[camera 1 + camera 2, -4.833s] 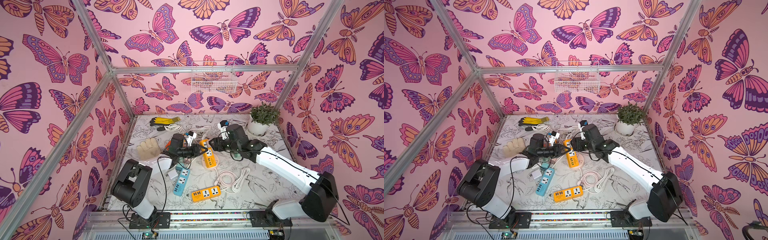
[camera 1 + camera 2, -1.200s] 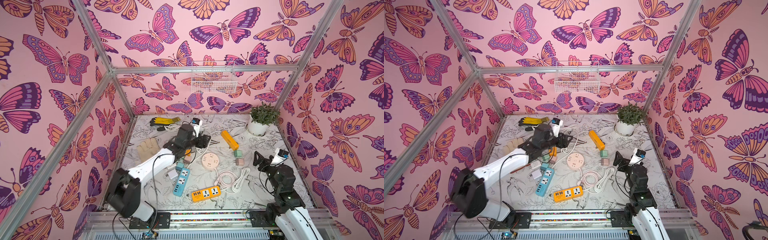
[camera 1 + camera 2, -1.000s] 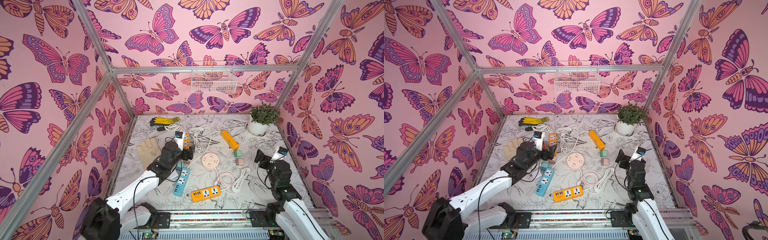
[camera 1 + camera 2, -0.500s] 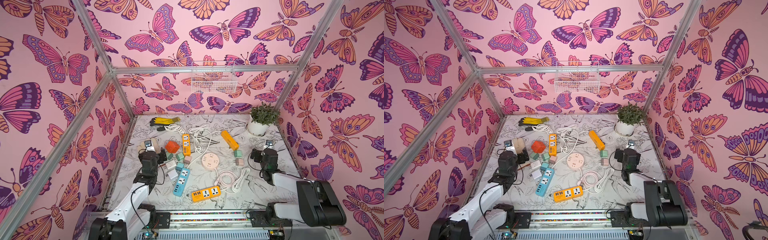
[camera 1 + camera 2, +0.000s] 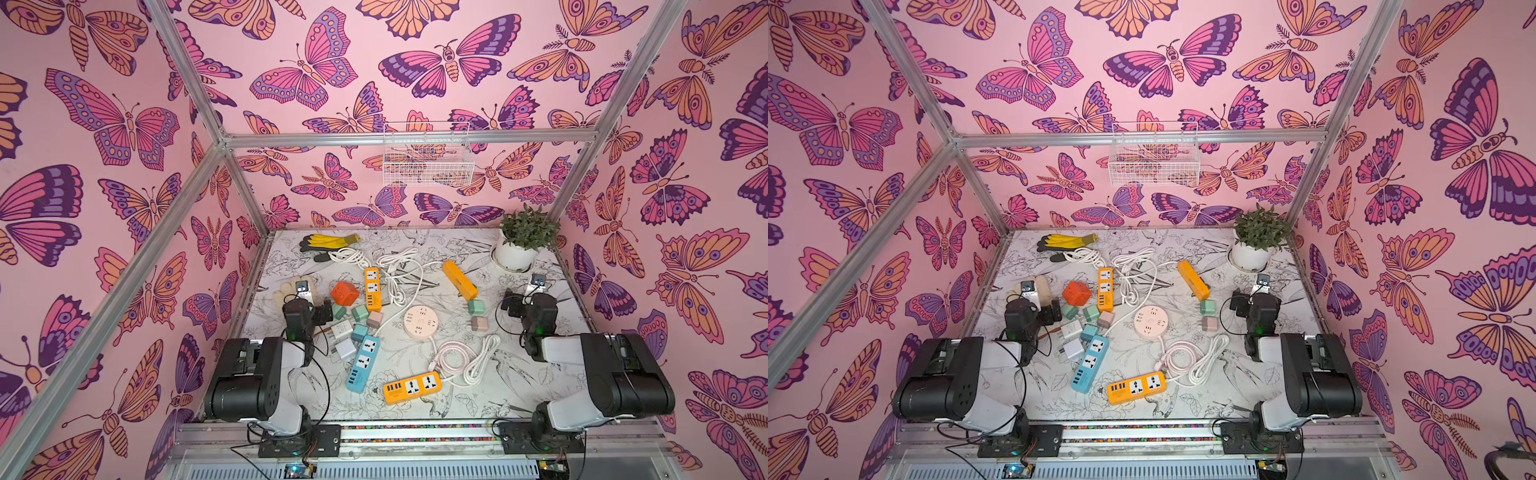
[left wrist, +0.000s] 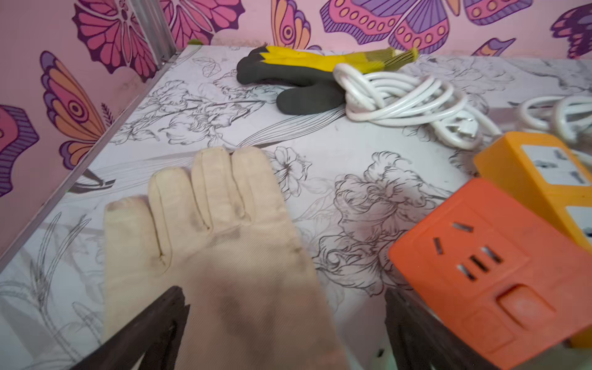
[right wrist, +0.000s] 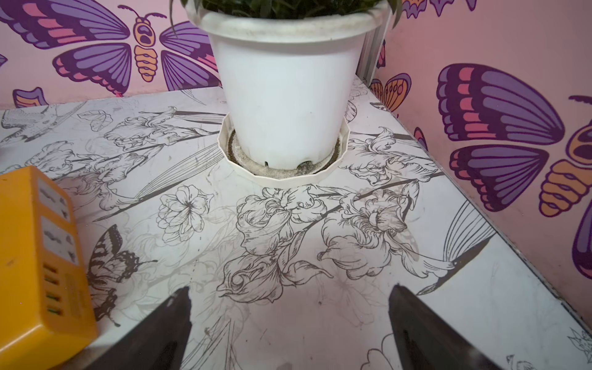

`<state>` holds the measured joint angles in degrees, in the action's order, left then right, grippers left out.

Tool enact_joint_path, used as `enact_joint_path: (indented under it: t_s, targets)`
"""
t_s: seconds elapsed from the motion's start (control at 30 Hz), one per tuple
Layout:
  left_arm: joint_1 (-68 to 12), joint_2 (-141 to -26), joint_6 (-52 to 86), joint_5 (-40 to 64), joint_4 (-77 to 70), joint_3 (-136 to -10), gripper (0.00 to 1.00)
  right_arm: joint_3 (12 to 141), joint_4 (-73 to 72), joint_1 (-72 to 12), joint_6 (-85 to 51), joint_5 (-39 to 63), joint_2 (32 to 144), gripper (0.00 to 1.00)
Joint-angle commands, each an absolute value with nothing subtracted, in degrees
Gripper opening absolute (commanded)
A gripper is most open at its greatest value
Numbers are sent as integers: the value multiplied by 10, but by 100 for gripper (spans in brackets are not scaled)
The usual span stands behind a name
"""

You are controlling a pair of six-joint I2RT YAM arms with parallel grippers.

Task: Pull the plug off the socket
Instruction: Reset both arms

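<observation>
left gripper (image 6: 286, 298): jaws wide apart, holding nothing, above a beige glove (image 6: 217, 224). right gripper (image 7: 291, 293): jaws wide apart, holding nothing, facing a plant pot (image 7: 285, 96). white plug (image 5: 398, 297): unplugged, lying loose on the table (image 5: 519, 386) just beside an orange power strip (image 5: 372, 289).

- Cube socket (image 5: 345, 293): orange-red.
- Power strip (image 5: 372, 289) just beside the cube socket: yellow-orange, white socket faces.
- Glove (image 6: 208, 240) beside it: cream, grey smudges.
- Tabletop (image 5: 478, 249): white, black-line flowers.
- Walls (image 5: 374, 58): pink, butterflies.
</observation>
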<state>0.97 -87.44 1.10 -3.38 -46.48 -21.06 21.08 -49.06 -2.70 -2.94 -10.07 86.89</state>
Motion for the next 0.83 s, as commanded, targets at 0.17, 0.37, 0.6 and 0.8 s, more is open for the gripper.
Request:
enact_joint_path:
  t_s: [0.17, 0.37, 0.6, 0.8]
  targets:
    - [11, -881, 1, 2, -497, -218, 100, 135, -620, -25, -38, -133, 839, 99]
    - [11, -882, 1, 1, -501, -216, 100, 106, -679, -24, -50, -162, 844, 99]
    - [11, -882, 0, 1, -501, -217, 100, 108, -674, -24, -51, -161, 842, 99]
    - [11, -882, 1, 1, -501, -217, 100, 103, -692, -24, -43, -141, 853, 99]
